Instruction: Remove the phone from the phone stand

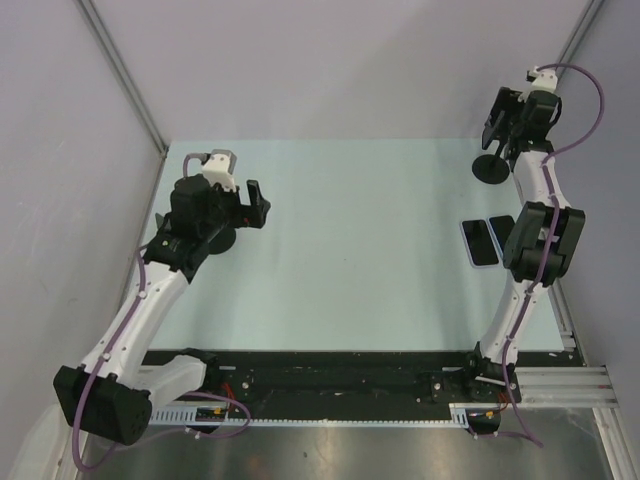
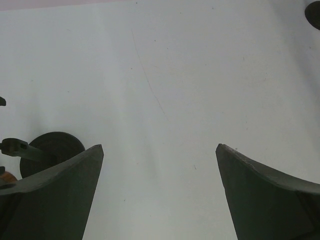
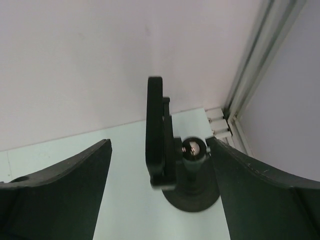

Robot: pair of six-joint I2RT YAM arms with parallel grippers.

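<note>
The phone (image 3: 154,125) stands upright in the stand (image 3: 192,196) at the far right corner of the worktop (image 1: 350,270), close to the wall and the metal corner post. From the right wrist it shows edge-on, a thin dark slab. Its lower end sits in the cradle, just left of the stand's shiny ball joint.

The right arm (image 1: 530,240) reaches out to that corner. The right jaws are spread, with one finger on either side of the phone. The left finger (image 3: 55,195) is well clear of it, with bare worktop showing between. The right finger (image 3: 265,195) is just beside the ball joint, and I cannot tell whether it touches. From above, the phone and the stand's round base show near the wrist.

The left arm (image 1: 150,300) bends over the left side of the worktop. The left jaws are spread wide with only bare worktop between them. A second stand (image 2: 52,148) sits just to their left.

Two flat phones lie side by side near the right edge, next to the right arm's elbow. The pale-rimmed one (image 1: 478,242) is in full view. The dark one (image 1: 499,228) is partly hidden by the arm.
</note>
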